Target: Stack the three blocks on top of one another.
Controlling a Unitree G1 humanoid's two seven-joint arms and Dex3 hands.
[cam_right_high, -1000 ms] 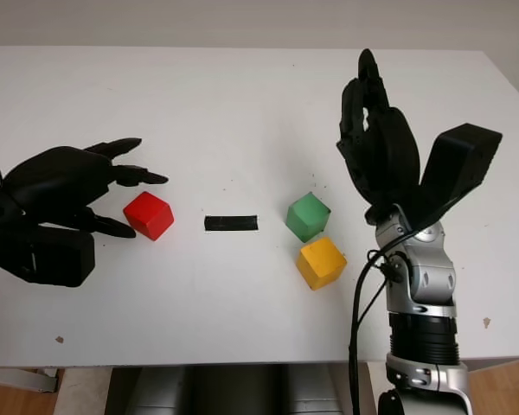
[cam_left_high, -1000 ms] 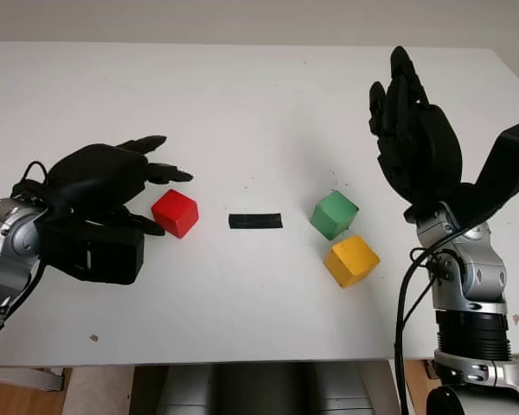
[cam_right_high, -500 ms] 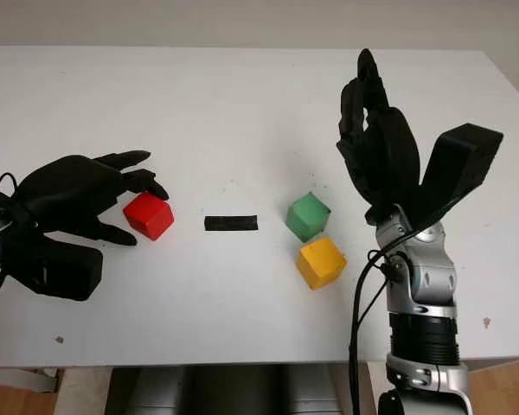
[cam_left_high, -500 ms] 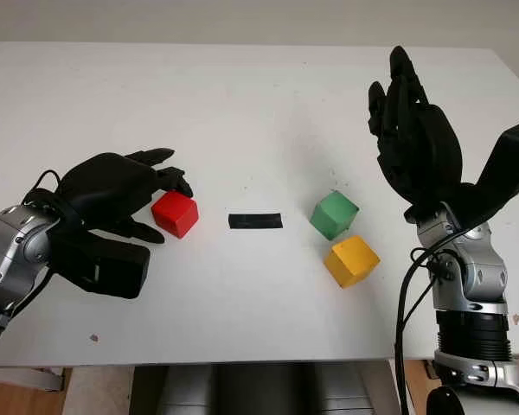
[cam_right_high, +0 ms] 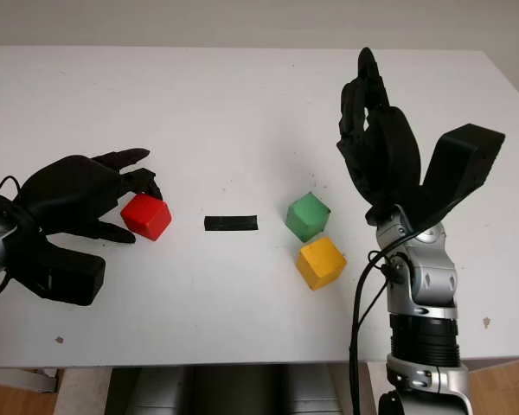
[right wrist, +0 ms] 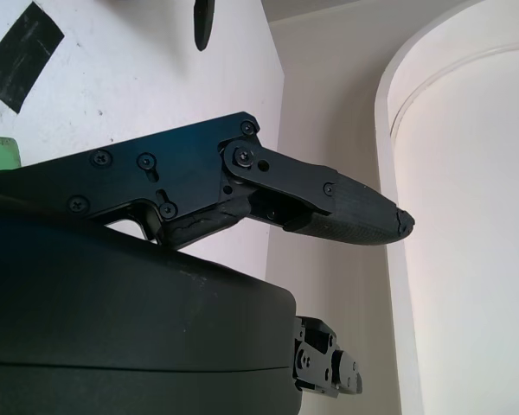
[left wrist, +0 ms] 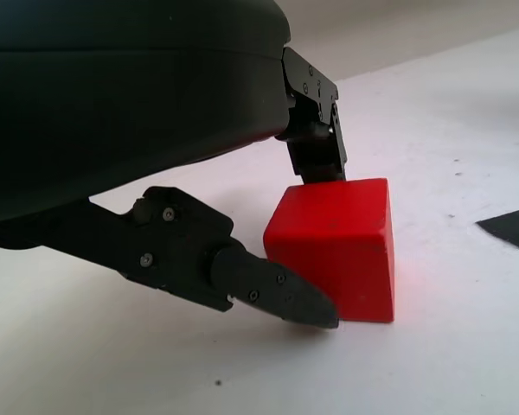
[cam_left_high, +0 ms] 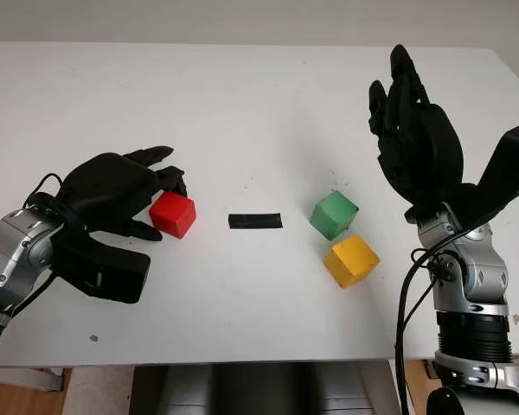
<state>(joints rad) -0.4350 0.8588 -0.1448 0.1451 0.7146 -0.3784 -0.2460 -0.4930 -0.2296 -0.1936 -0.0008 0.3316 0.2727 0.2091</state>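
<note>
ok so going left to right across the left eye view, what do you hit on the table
left robot hand closing on the red block → black tape strip → green block → yellow block → right robot hand, open, raised

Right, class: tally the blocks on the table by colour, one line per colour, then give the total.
Red block: 1
Green block: 1
Yellow block: 1
Total: 3
</note>
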